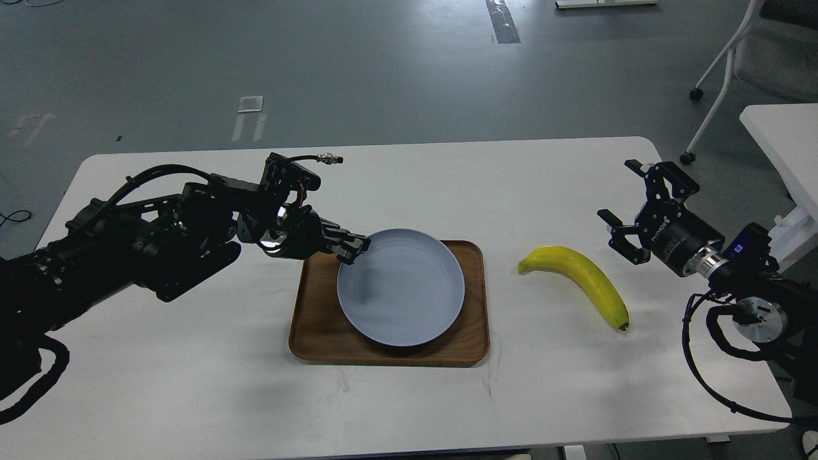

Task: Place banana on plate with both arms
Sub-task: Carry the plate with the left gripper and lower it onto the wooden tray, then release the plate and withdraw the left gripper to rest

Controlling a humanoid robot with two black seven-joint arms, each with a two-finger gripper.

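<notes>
The pale blue-grey plate is over the brown wood-grain tray, low above it or resting on it; I cannot tell which. My left gripper is shut on the plate's upper left rim. The yellow banana lies on the white table to the right of the tray, stem end toward the tray, dark tip toward the front right. My right gripper is open and empty, hovering just right of the banana and apart from it.
A second white table and a chair stand at the far right, beyond the table edge. My right arm's cables hang near the table's front right corner.
</notes>
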